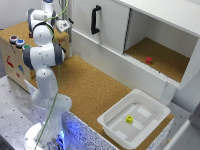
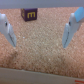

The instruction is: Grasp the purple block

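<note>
Cork sheeting covers the desk, and its brown grain fills the wrist view beneath the claw, whose two pale fingers are held wide apart with nothing between them. The purple block, nearly black with a yellow letter on its face, is seen resting on the cork ahead of the claw and slightly off its centre line, nearer one finger than the other, well short of the gap. For a clean grasp, the claw would best be brought forward and shifted sideways until the block is centred, then lowered before being closed. No obstacle is seen around the block. A red cube in the open cabinet and a yellow cube in the white tray lie well away.
</note>
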`<state>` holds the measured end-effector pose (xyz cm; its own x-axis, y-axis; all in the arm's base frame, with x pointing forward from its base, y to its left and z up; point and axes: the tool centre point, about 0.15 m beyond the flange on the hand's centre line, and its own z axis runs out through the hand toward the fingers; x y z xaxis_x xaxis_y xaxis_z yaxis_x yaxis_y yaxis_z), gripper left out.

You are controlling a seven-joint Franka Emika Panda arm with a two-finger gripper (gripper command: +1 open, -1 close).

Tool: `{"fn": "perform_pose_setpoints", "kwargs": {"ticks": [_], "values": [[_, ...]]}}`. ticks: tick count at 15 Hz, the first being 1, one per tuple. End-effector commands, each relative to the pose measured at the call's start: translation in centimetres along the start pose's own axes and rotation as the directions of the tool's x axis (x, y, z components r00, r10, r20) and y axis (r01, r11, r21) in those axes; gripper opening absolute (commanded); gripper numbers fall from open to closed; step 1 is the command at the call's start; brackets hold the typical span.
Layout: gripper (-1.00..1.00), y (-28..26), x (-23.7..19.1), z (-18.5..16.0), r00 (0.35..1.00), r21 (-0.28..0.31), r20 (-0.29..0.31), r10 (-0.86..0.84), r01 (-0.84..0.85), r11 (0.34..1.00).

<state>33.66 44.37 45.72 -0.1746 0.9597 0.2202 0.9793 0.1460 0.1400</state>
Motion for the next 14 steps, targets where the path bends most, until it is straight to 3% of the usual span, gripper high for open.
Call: {"fn": "perform_pose_setpoints", "kwargs": {"ticks": [1,8,14], "values": [[1.00,-0.4,3.9,-3.1,0.993,0.073,0.046,-0.104,0.101,0.992],[1.00,4.3,10.8,-1.1,0.975,0.142,0.048,-0.219,0.210,0.967],[1.00,4.0,15.4,0.1,0.925,0.198,0.056,-0.375,0.358,0.912]]}}
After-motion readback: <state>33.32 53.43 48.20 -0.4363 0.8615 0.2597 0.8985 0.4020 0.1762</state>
